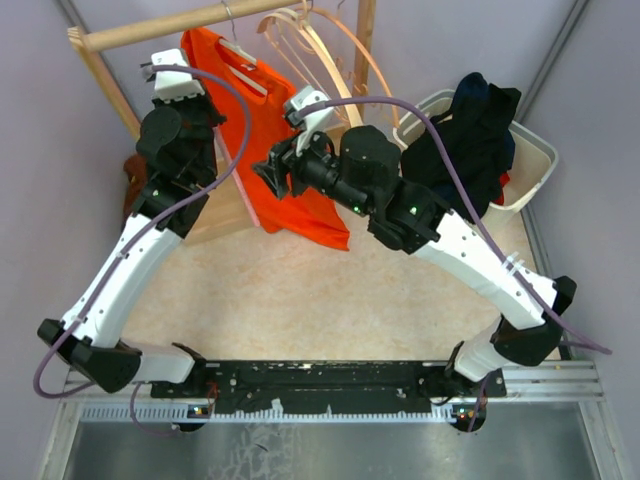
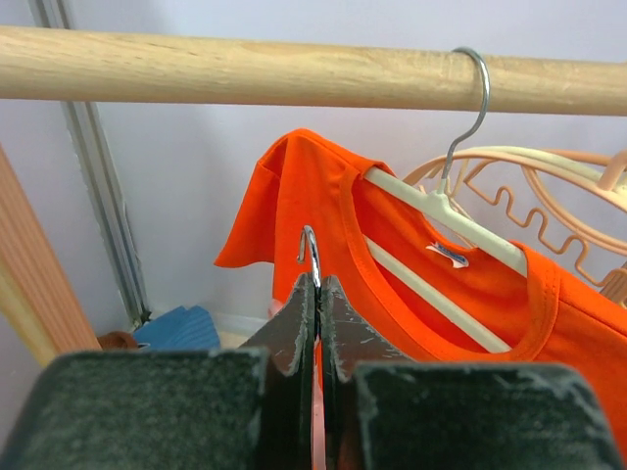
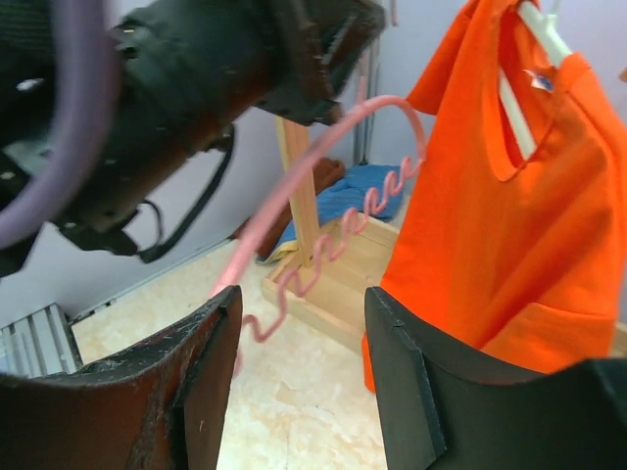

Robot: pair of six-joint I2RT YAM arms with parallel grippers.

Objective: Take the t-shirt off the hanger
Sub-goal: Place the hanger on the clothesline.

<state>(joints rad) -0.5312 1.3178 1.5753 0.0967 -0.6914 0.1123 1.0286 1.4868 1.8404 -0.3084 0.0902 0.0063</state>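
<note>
Your right gripper [image 3: 304, 299] has its jaws apart with nothing between them, and the pink hanger [image 3: 400, 102] seems to lie just beyond. Your left gripper [image 2: 315, 284] has its jaws clamped just below the bend of that hanger's metal hook [image 2: 310, 245]; they hide the rest of it. Farther back, the orange t-shirt [image 3: 490, 225] hangs on a white hanger [image 2: 460, 230] from the wooden rail [image 2: 245, 69]. From overhead, your right arm partly covers the shirt.
</note>
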